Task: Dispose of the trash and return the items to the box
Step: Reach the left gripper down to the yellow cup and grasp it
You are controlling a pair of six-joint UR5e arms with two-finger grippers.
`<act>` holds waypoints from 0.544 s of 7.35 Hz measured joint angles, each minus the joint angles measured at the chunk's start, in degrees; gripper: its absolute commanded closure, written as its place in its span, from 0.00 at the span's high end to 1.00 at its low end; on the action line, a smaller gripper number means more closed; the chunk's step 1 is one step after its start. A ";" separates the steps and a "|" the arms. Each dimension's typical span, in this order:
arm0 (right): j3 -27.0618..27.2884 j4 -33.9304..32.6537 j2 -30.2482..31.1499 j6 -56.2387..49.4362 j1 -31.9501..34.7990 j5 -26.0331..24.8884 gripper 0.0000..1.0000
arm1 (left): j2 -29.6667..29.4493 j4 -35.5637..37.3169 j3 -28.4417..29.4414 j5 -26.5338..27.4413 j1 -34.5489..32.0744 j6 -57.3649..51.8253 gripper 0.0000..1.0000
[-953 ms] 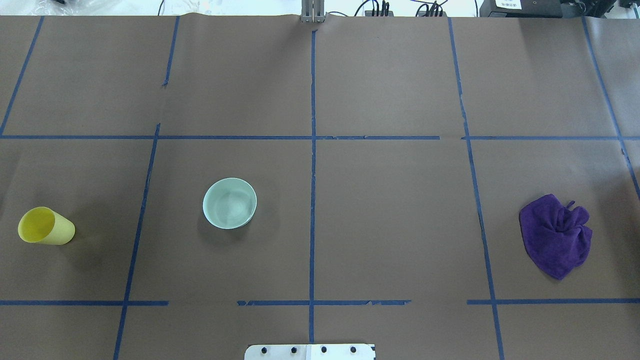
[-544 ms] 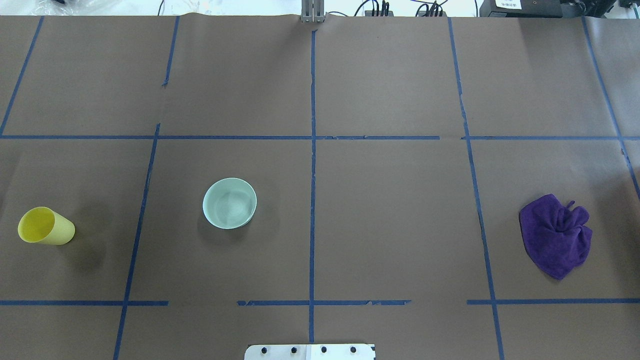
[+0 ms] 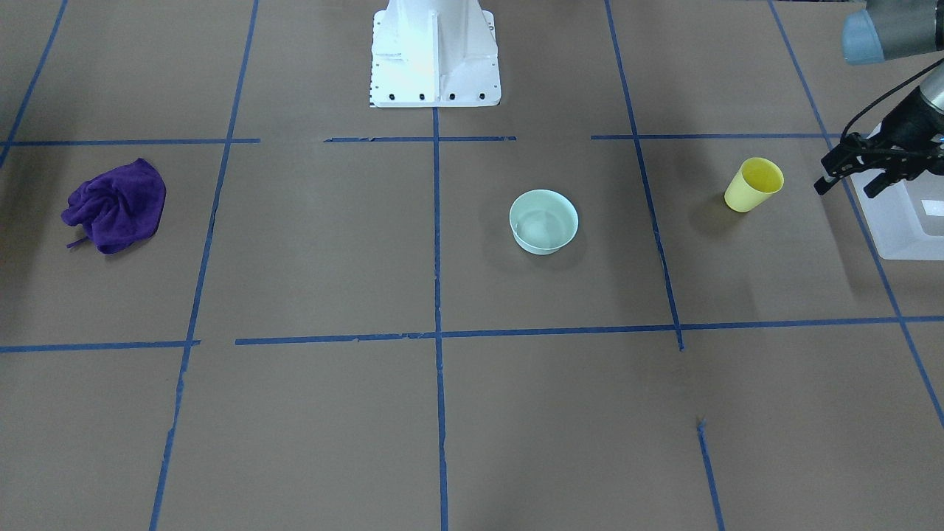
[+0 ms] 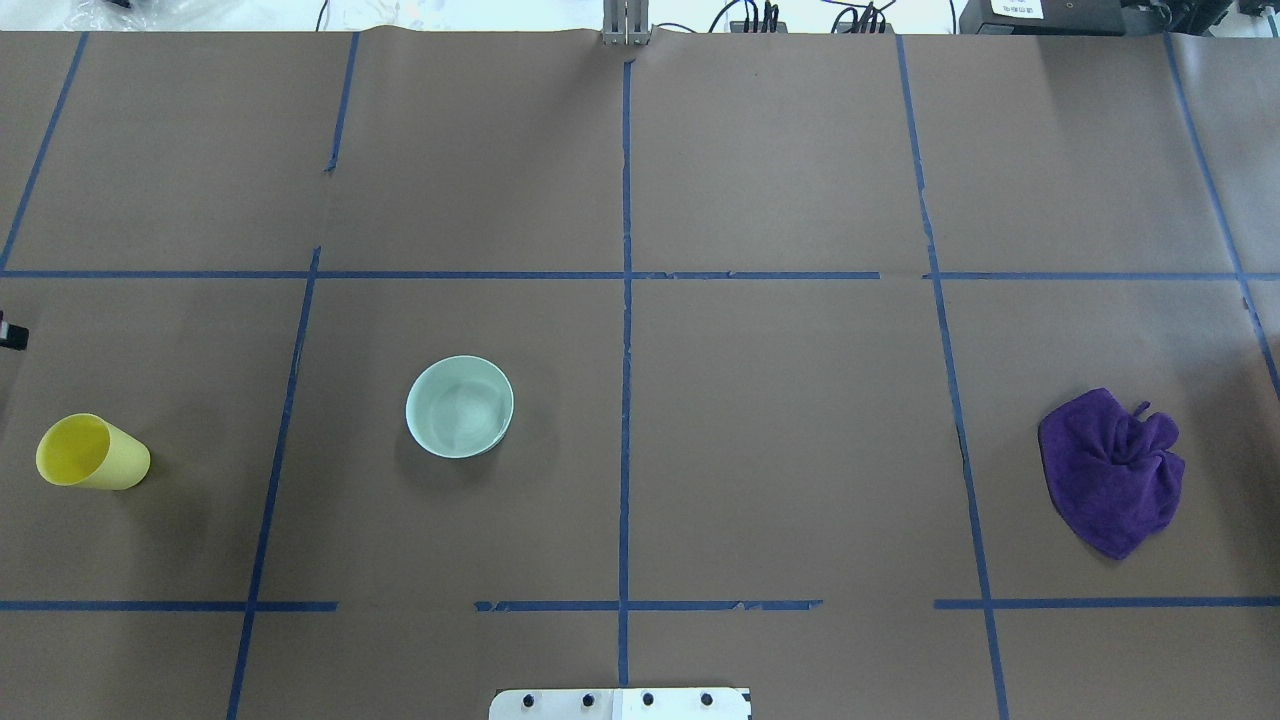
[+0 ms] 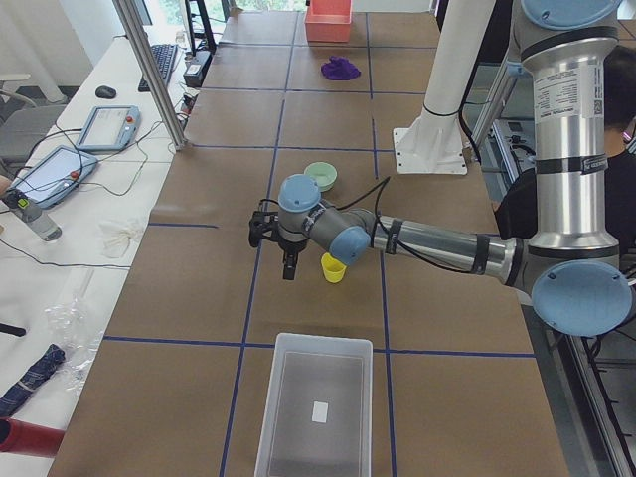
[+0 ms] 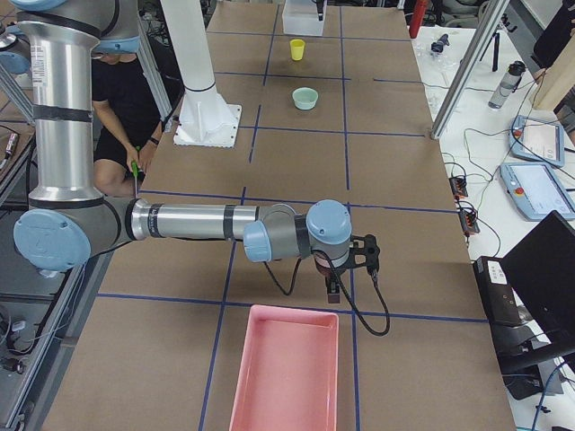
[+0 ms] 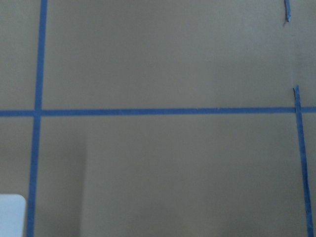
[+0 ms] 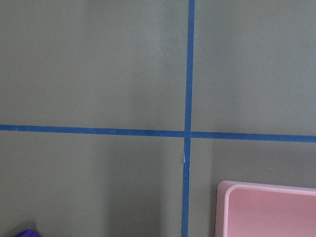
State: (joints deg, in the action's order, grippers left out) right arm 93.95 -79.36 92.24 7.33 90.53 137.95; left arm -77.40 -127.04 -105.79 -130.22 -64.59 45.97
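Observation:
The yellow cup (image 3: pixel 754 184) stands upright on the brown table, at the left edge of the overhead view (image 4: pixel 90 452). The mint-green bowl (image 3: pixel 543 221) stands upright nearer the middle (image 4: pixel 459 406). The frosted-white box (image 3: pixel 903 214) lies past the cup at the table's left end (image 5: pixel 313 412). My left gripper (image 3: pixel 848 184) hangs open and empty above the table, between the cup and the box; only its tip shows in the overhead view (image 4: pixel 10 335). My right gripper (image 6: pixel 346 269) shows only in the exterior right view, open and empty.
A crumpled purple cloth (image 4: pixel 1112 470) lies on the right side of the table. A pink tray (image 6: pixel 286 373) lies at the table's right end, beside my right gripper. The robot's white base (image 3: pixel 434 51) stands at the near middle edge.
The tip of my left gripper has come into the left edge of the overhead view. The cup, the bowl and the cloth have not moved.

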 measured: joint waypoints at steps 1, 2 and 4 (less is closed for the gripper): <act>0.04 -0.01 0.08 0.20 0.00 -0.05 1.00 | 1.78 -3.20 0.03 2.33 3.26 3.58 1.00; 0.07 -0.01 0.20 0.27 0.00 -0.08 1.00 | 2.75 -4.52 0.13 3.99 5.57 5.44 1.00; 0.09 0.01 0.26 0.31 0.00 -0.07 1.00 | 3.45 -5.12 0.42 5.01 8.48 6.83 1.00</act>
State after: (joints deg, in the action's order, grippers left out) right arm 94.04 -79.35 92.51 7.64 90.53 137.88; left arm -73.95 -132.16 -105.37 -125.21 -56.11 52.80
